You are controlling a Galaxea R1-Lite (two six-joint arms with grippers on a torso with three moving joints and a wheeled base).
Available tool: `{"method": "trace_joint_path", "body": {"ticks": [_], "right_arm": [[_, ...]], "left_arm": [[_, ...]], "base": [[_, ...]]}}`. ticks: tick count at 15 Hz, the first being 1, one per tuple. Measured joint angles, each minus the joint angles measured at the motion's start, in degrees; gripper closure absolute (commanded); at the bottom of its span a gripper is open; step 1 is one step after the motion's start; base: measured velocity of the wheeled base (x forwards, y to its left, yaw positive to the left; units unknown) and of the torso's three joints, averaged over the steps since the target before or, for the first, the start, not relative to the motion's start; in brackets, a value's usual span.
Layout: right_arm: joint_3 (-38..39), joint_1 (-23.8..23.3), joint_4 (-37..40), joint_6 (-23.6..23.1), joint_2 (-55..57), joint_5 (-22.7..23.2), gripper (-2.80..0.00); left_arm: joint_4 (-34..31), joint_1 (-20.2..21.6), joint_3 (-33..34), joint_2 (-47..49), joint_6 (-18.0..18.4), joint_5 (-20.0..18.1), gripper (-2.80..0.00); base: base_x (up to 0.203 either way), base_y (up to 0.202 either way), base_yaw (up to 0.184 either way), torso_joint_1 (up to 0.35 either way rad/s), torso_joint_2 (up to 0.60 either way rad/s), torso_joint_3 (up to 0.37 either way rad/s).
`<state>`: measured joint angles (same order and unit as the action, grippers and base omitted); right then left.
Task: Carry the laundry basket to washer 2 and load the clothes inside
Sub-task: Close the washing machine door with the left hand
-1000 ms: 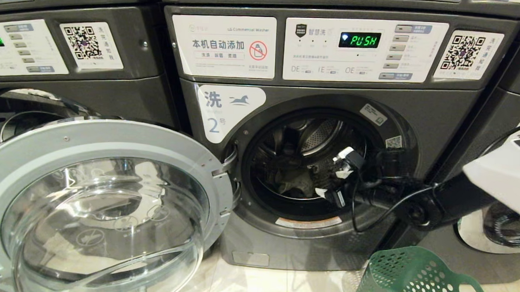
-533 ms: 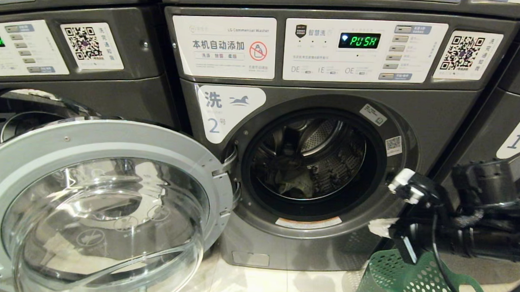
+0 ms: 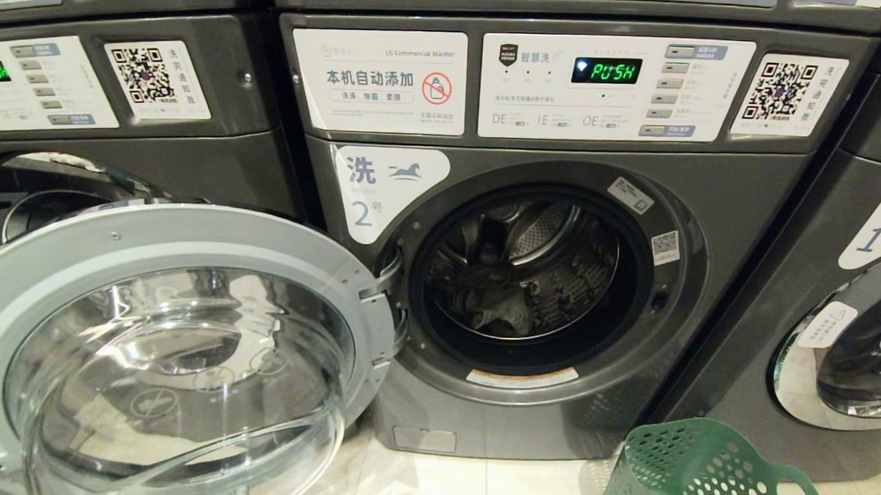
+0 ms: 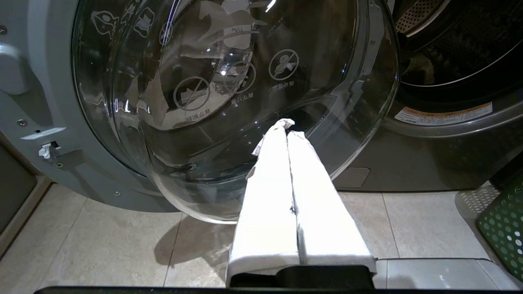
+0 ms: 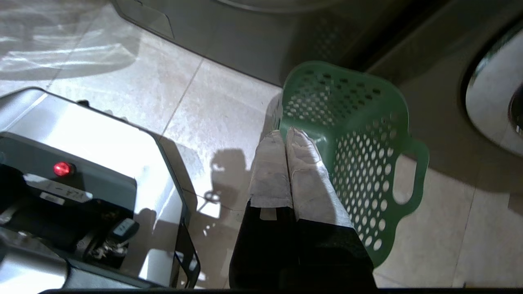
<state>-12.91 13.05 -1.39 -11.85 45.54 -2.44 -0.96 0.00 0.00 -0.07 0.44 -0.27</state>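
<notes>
- The dark grey front-loading washer labelled 2 [image 3: 735, 206] has a white label with a pale blue numeral and horse figure.
- Its white control panel [image 3: 614, 89] shows bright green letters on a black display, with a black-and-white square code beside it.
- A red circle with a slash marks the white notice sticker [image 3: 382, 80].
- The open round door [image 3: 177, 231] has a light silver-grey rim around clear glass printed with white symbols.
- The grey-green faded garment [image 3: 498, 313] lies against dark, dotted perforated drum metal.
- The dark green plastic basket [image 3: 696, 472] is patterned all over with round holes.
- The floor tiles [image 4: 102, 245] are beige, faintly mottled.
- Both grippers' fingers [image 4: 282, 196] [image 5: 304, 175] are wrapped in white.
</notes>
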Motion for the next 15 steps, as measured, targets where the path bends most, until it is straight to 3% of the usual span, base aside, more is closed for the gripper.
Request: {"method": "trace_joint_path", "body": {"ticks": [2,5,10,15], "right_arm": [[8.65,-4.15,-0.73,0.62,-8.67,1.90,0.00],[12.20,-11.73,0.84,1.33,-19.84,5.16,0.00],[12.86,-12.53,1.18,1.63,-39.41,5.55,0.00],[12.88,-12.43,1.33,4.32,-45.13,4.99,0.00]], "left_arm": [[0.01,0.00,0.00,0.00,0.00,0.01,0.00],[0.00,0.00,0.00,0.00,0.00,0.00,0.00],[0.00,0.00,0.00,0.00,-0.02,0.00,0.00],[0.00,0.00,0.00,0.00,0.00,0.01,0.00]], "base": [[0.000,0.000,0.000,0.000,0.00,0.000],[0.000,0.000,0.000,0.000,0.00,0.000],[0.000,0.000,0.000,0.000,0.00,0.000],[0.000,0.000,0.000,0.000,0.00,0.000]]}}
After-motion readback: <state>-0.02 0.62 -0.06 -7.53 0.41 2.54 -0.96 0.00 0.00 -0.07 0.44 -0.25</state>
